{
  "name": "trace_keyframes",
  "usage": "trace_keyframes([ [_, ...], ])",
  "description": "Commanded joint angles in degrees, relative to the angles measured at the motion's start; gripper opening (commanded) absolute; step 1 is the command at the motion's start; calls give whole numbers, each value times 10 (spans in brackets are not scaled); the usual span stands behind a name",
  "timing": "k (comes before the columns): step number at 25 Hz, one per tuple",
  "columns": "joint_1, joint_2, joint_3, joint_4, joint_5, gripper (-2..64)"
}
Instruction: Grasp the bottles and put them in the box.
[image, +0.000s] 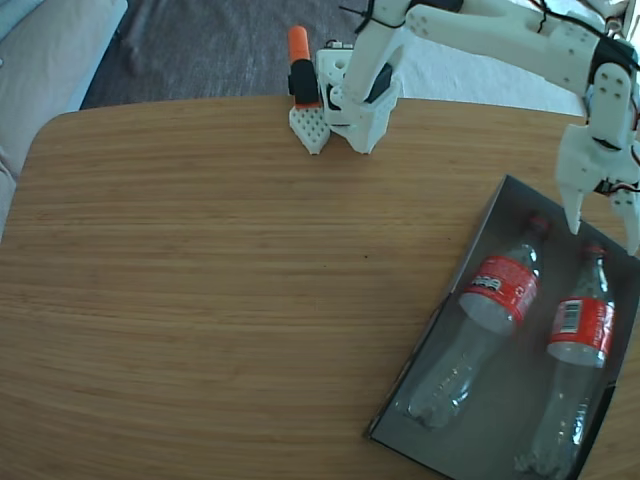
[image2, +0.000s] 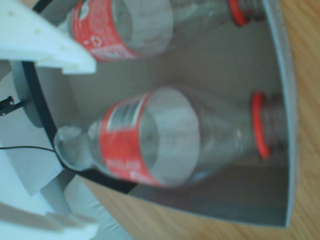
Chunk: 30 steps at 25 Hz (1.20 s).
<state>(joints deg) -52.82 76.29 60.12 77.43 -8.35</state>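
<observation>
Two clear bottles with red labels lie side by side in the grey box at the table's right. In the fixed view these are the left bottle and the right bottle, necks pointing away. My gripper hangs open just above the box's far end, over the right bottle's red neck ring, with nothing held between its fingers. The wrist view looks down into the box at one bottle in the middle and the other bottle at the top, with white fingers at the left.
The arm's white base with an orange part stands at the wooden table's far edge. A pale sofa and a dark rug lie beyond the table. The box reaches the fixed view's right edge.
</observation>
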Motion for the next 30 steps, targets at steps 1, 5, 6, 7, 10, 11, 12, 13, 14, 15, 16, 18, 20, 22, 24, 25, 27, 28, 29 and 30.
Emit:
trace_keyframes([
  [1, 4, 22, -5, 4, 5, 386],
  [5, 17, 22, -5, 4, 5, 384],
  [6, 21, 22, -4, 4, 5, 384],
  [7, 28, 22, -4, 4, 5, 384],
  [10, 68, 22, -6, 4, 5, 384],
  [11, 88, 22, -11, 4, 5, 384],
  [12, 110, 24, -13, 4, 5, 384],
  [13, 130, 30, -15, 15, 5, 384],
  [14, 149, 44, -8, 25, 5, 384],
  [15, 172, 58, 2, 32, 5, 384],
  [16, 197, 73, 18, 33, 5, 384],
  [18, 242, 107, 52, 34, 5, 384],
  [20, 281, 143, 77, 34, 5, 384],
  [22, 313, 180, 100, 34, 5, 384],
  [24, 341, 216, 130, 34, 5, 382],
  [25, 353, 232, 146, 34, 4, 368],
  [27, 374, 265, 184, 29, 0, 303],
  [28, 381, 281, 202, 27, 0, 263],
  [29, 387, 298, 220, 26, -1, 228],
  [30, 390, 315, 237, 26, -1, 195],
])
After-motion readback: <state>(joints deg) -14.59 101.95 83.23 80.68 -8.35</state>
